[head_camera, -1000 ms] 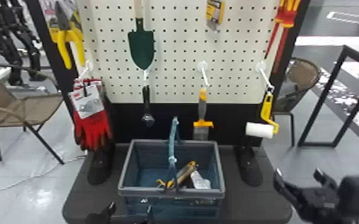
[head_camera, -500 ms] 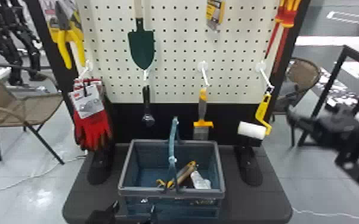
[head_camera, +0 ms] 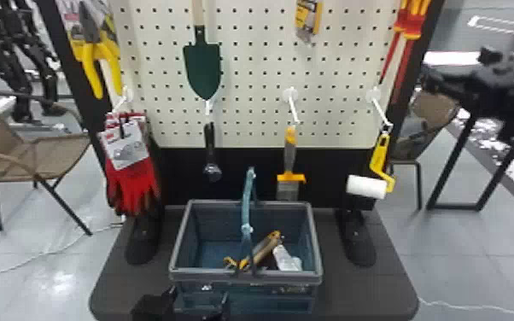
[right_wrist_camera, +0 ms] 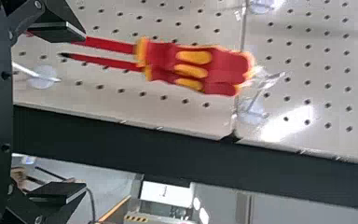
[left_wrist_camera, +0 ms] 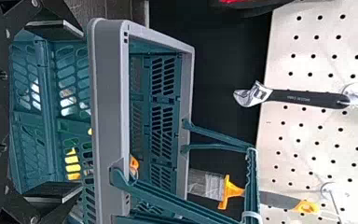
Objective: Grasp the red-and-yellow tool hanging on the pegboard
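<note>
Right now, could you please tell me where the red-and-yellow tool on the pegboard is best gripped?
Grip the red-and-yellow tool by its thick handles, coming from in front of the pegboard: they are bulky; the thin shafts likely offer little hold.

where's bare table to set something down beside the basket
The front right corner of the table is bare, bordered by the basket and the right stand foot; the front left corner, before the left stand foot, is bare too. Behind the basket it is crowded: the wrench and brush hang low there, the paint roller over the right foot.
</note>
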